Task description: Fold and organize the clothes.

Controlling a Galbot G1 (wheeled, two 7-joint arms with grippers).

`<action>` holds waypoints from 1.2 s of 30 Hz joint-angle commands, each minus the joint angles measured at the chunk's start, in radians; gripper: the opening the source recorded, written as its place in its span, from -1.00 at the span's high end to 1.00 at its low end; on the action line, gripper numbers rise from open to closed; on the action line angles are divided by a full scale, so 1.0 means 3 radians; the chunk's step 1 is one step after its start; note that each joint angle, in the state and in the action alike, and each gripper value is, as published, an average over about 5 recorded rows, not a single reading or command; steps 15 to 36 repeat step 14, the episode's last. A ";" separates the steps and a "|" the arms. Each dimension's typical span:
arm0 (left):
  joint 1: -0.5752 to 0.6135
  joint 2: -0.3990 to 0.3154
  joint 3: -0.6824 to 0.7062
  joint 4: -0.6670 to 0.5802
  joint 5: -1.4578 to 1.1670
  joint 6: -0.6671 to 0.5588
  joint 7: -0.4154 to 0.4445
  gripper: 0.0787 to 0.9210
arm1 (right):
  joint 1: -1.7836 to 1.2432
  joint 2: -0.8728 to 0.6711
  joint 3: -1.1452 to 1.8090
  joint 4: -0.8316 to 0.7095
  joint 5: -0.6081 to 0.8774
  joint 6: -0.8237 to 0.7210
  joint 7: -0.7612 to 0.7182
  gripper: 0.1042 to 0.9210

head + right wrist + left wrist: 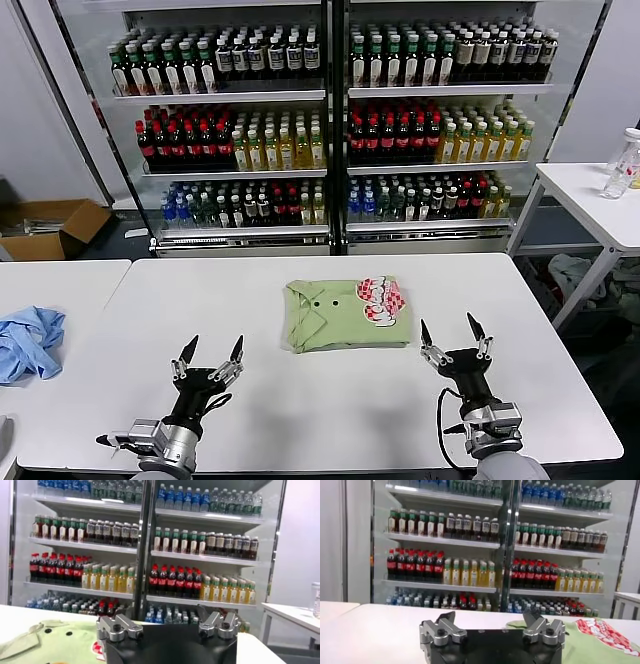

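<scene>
- Light green polo shirt [347, 314] in head view: folded to a compact rectangle at mid-table [300, 400], collar toward left arm's side, checkered print [381, 300] at far right corner.
- Left gripper [208, 359] high over bare table, near and left of shirt, fingers spread wide, nothing held. Right gripper [453, 341] just right of shirt, likewise spread and empty.
- Blue garment [28, 340] on adjoining table, well apart.
- Left wrist view: left gripper [492, 628] wide apart, shirt [585, 642] beyond it, drinks cooler [495, 545] behind.
- Right wrist view: right gripper [167, 626] wide apart, shirt [50, 640] close by.
- Judged: folding looks complete; remaining step, if any, tidying. Would call for both grippers closing in on shirt edges to square or shift the bundle without unfolding.
</scene>
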 commanded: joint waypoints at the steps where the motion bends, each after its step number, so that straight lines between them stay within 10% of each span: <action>1: 0.0068 0.0008 -0.0025 -0.0031 0.0063 -0.0057 0.0017 -0.77 | -0.0089 0.0009 0.0025 0.0107 0.0028 -0.0033 0.0090 -0.76; 36: 0.0099 0.0004 -0.0043 -0.0077 0.0126 -0.0083 0.0029 -0.77 | -0.0077 -0.0001 0.0049 0.0102 -0.0042 -0.0144 -0.0008 -0.76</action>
